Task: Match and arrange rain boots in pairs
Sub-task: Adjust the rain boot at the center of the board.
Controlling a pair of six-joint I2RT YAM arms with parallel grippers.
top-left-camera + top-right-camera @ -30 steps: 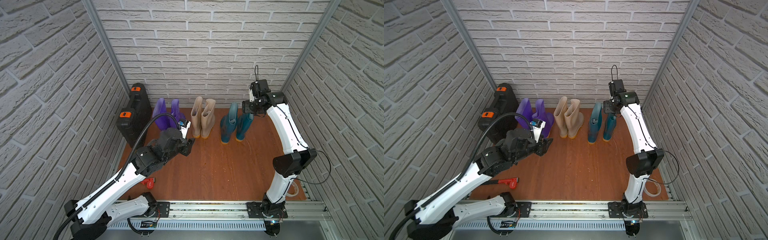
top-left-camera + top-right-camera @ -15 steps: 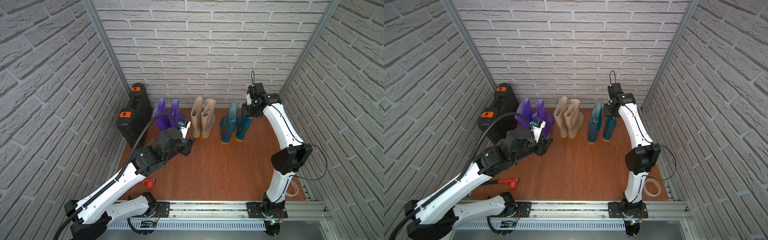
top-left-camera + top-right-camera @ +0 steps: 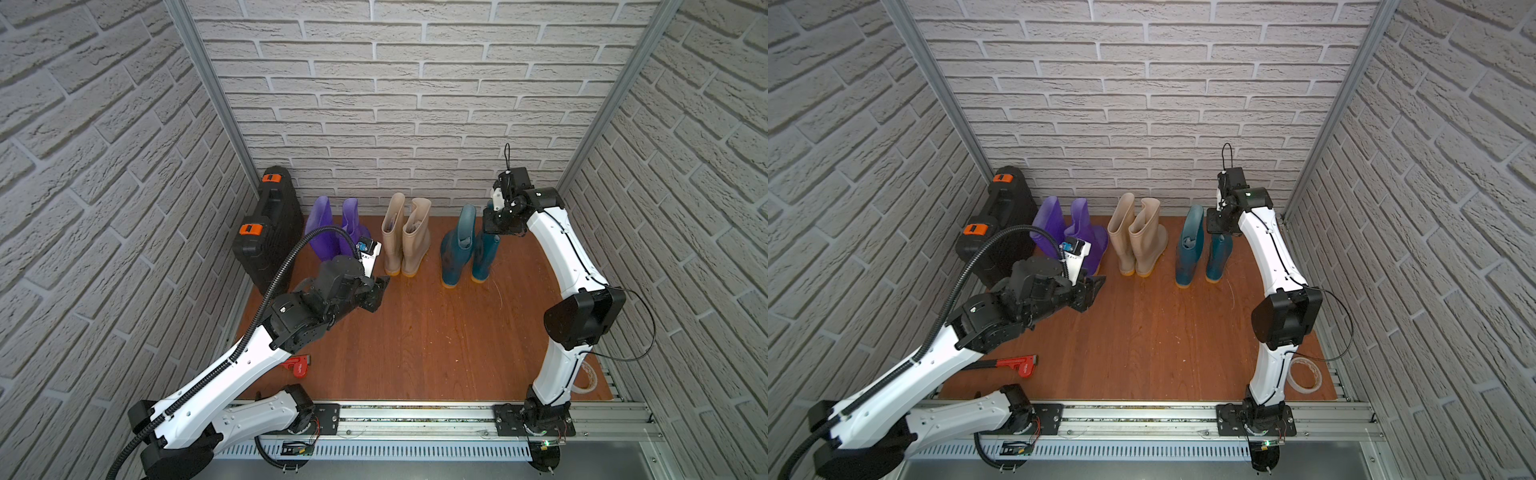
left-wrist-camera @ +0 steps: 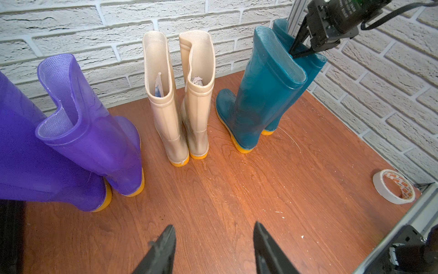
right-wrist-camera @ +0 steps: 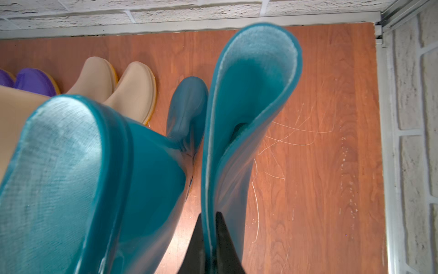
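— Rain boots (image 3: 415, 245): where do they all stand, from your spot?

— Nearest first. A red metal pipe wrench (image 3: 1021, 365) lies near left on the brown wooden floor (image 3: 436, 340), and a white roll of tape (image 4: 382, 189) near right. Past the wrench the left gripper (image 4: 213, 226) hovers over bare floor, fingers parted, holding nothing. Then comes the row along the far wall, all upright with heels toward us. The glossy purple rubber pair (image 3: 321, 214) is beside the black hard case with orange latches (image 3: 270, 232). The beige rubber pair (image 3: 392, 241) is in the middle and the dark teal rubber pair (image 3: 455, 249) on the right.

— And the right gripper (image 5: 209, 219)?

— Pinched tight on the shaft rim of the right-hand teal boot (image 5: 251, 83), one finger inside, one outside. The left-hand teal boot (image 5: 71, 166) stands just beside it, toe turned toward the beige pair. The held one sits a little farther back.

— So they're matched?

— By colour, yes, I'd say. What remains looks like squaring up this one. That thin wall folds where it's pinched, so I'd go slowly. Keep the sole flat and slide rather than hoist, bring its heel level with its mate's, and don't knock the mate over.
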